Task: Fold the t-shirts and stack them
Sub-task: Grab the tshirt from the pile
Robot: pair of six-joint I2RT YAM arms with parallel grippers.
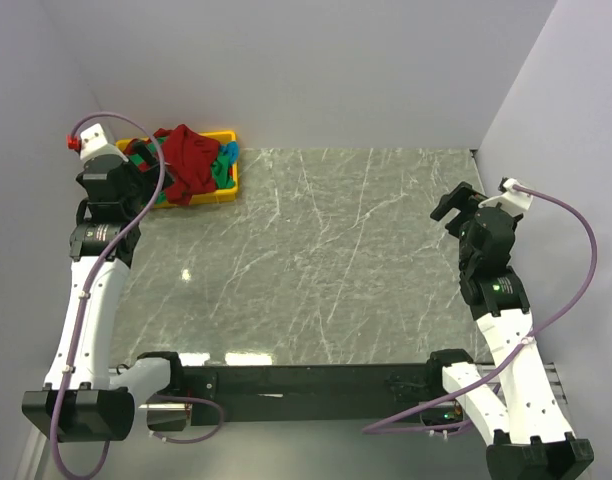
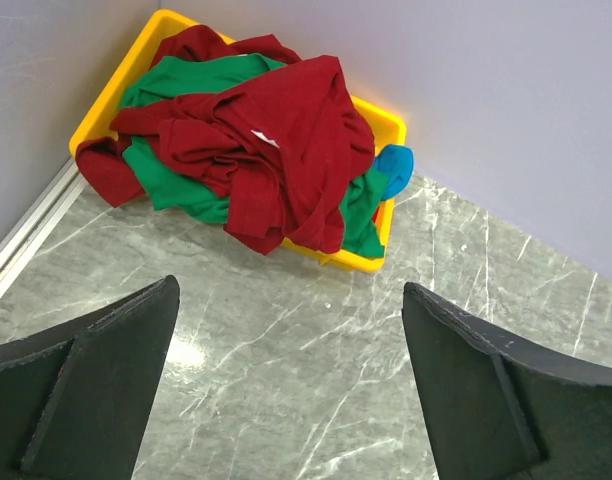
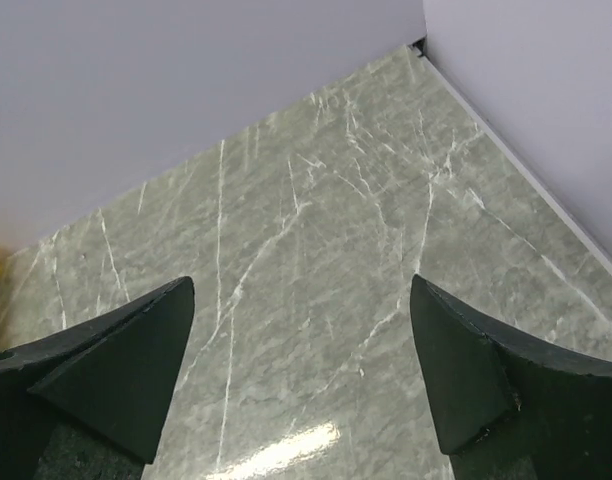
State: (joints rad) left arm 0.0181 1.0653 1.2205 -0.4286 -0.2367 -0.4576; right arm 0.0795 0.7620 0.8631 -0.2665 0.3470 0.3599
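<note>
A crumpled heap of t-shirts fills a yellow tray at the table's far left corner. A deep red shirt with a small white neck label lies on top in the left wrist view, over a green shirt and a bit of blue shirt. My left gripper hovers high at the tray's left end, open and empty; in its own view the heap lies ahead of the jaws. My right gripper is open and empty above the table's right side, also in its own view.
The grey marble table is boxed in by lilac walls at the back, left and right. A black rail runs along the near edge between the arm bases. The tray's yellow rim faces my left gripper.
</note>
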